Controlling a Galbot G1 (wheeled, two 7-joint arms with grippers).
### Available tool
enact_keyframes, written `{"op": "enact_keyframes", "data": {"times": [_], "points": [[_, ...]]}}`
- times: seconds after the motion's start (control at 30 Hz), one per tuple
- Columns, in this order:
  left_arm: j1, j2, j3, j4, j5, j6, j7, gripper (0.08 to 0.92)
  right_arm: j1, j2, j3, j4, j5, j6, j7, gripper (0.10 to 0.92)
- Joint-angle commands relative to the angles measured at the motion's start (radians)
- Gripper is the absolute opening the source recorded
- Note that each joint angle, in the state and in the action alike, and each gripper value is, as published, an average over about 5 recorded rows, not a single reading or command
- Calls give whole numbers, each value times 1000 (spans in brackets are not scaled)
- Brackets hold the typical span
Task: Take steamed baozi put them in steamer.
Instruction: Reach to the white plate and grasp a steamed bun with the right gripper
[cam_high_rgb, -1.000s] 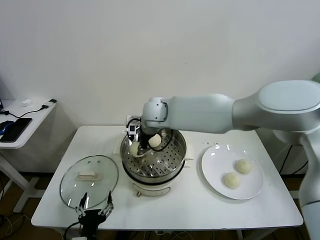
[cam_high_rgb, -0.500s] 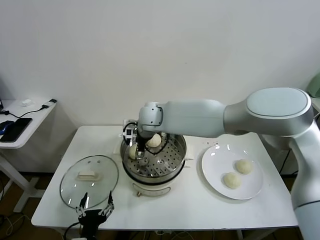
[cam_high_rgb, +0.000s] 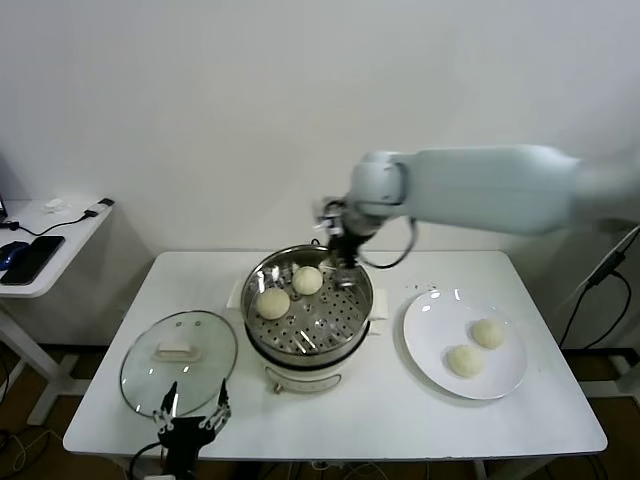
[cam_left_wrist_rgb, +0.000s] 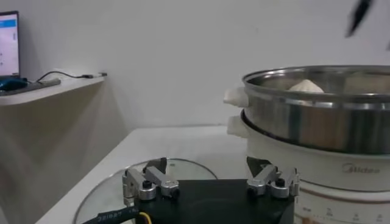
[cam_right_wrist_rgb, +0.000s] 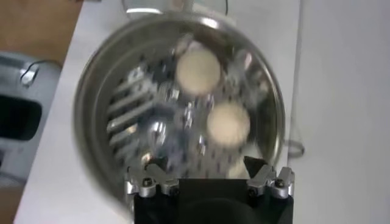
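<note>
Centre of the head view: stainless-steel steamer on a cream-white base, standing on a white tabletop, with two steamed baozi on its perforated tray, one at centre-left of the tray, the other just above and right of it, close together. Right of centre: flat white plate holding two more baozi, one lower left, one upper right, near each other but apart. Above the steamer's upper-right rim: right gripper, raised over the pot at the end of a long white arm stretching in from the right edge; fingers spread apart with nothing between them, the tray and both buns visible below in the right wrist view. Lower left of the frame: round glass lid with white handle, lying flat on the tabletop beside the steamer. Bottom edge, below the lid: left gripper, parked low at the tabletop's near edge, fingers apart and empty, looking past the lid toward the steamer's side wall in the left wrist view. Far left: small white side table carrying a dark phone and a cable
</note>
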Motion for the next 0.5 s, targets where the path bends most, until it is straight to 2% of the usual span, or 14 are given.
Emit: {"op": "enact_keyframes", "data": {"times": [0.03, 0.23, 0.5], "points": [[-1, 0, -4, 0, -2, -8, -4, 823, 122, -462, -227, 177, -259, 99, -125, 823], [5, -5, -8, -3, -3, -10, -7, 823, -100, -567, -159, 134, -431, 106, -125, 823], [20, -17, -1, -7, 10, -15, -9, 823, -450, -594, 112, 63, -540, 77, -84, 823]]}}
